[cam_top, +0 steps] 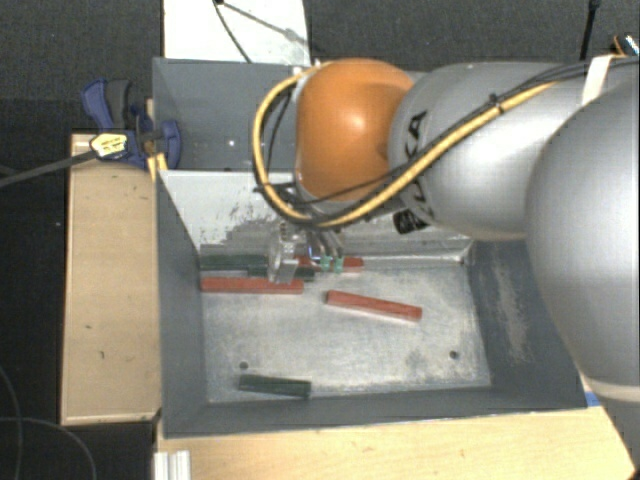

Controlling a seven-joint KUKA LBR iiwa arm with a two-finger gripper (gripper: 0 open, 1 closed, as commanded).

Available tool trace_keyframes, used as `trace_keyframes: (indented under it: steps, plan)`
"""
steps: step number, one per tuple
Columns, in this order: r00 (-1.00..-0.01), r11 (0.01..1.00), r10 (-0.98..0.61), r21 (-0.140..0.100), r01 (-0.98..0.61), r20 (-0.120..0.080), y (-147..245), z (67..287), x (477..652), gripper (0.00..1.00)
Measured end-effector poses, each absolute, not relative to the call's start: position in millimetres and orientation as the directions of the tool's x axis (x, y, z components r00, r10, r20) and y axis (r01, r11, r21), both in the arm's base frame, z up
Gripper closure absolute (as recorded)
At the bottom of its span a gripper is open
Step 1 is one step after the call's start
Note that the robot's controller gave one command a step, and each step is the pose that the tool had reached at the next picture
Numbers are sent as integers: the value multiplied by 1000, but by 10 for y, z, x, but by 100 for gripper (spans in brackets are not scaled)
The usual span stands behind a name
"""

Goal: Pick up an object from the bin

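Grey floor of the bin [410, 360] lies mostly bare front and right, while the hand [290, 260], open or closed I cannot tell, hangs by the back wall over the right end of a red bar [240, 285].

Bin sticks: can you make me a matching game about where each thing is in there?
Things:
1. gripper
2. slanted red stick
3. lone dark stick
4. level red stick

Places:
a. near the front wall of the bin
b. middle of the floor
c. at the back, above the sticks' ends
d. back left of the floor

Pairs: 1-c, 2-b, 3-a, 4-d
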State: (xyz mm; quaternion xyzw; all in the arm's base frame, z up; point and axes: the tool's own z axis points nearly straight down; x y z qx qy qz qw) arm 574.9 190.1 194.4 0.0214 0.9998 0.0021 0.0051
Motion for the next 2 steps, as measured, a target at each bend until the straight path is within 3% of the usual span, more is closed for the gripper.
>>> trace_keyframes:
  steps: [1,2]
  plan:
    - [-999,999,42,1,42,-3,1897,1891,5739,0]
    - [-993,993,-116,0,-116,5,2147,664,5798,0]
